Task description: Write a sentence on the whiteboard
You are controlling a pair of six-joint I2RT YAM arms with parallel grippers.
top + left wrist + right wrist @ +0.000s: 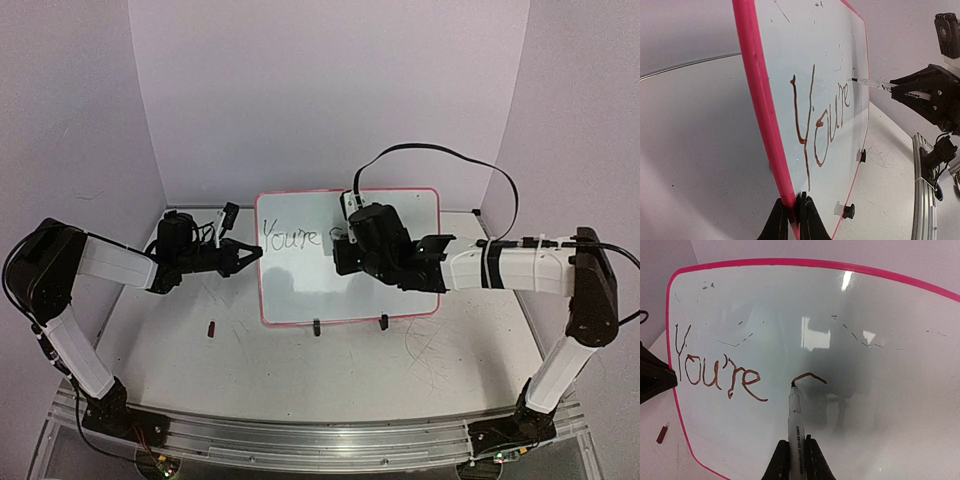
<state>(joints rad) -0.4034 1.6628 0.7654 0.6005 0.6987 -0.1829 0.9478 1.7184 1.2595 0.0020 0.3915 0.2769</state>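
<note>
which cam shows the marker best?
Right wrist: the marker runs centre frame, tip touching a stroke on the whiteboard. Left wrist shows it small, side-on. Top external hides it behind the right end effector.

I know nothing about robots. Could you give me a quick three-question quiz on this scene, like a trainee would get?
1. True or false: the left end effector clamps the whiteboard by its edge.
2. The right end effector holds: A) a marker, B) an eraser, C) nothing.
3. Fill in: the one finished word of the sentence reads ____.
Key: 1 true; 2 A; 3 You're.
</note>
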